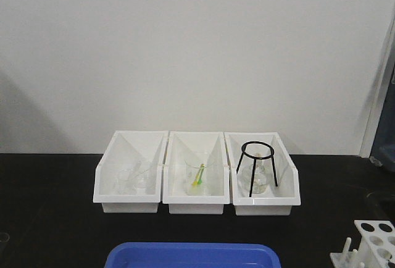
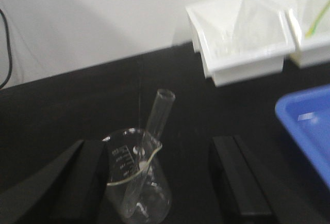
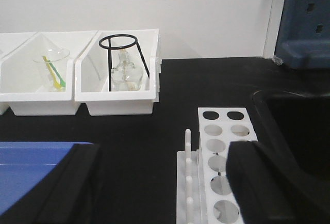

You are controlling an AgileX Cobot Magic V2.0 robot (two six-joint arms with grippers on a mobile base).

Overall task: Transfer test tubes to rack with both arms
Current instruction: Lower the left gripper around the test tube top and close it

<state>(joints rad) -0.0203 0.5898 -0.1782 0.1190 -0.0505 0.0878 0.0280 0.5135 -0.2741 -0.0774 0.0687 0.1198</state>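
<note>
Left gripper (image 2: 159, 182) jaws stand apart, flanking a glass beaker (image 2: 157, 201) that holds one test tube (image 2: 156, 123). The right gripper (image 3: 165, 182), also apart, points towards the white rack (image 3: 221, 131). Its visible holes are empty, so transfers apparently haven't begun.

Laboratory, black benchtop (image 1: 49, 181), glass beaker (image 2: 154, 198) with test tube (image 2: 161, 109), white tube rack (image 3: 223, 123)

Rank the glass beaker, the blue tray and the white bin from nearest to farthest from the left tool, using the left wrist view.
1. The glass beaker, between the fingers of the left tool, with a test tube standing in it.
2. The blue tray, off to the right.
3. The white bin, farthest, back right by the wall.
</note>
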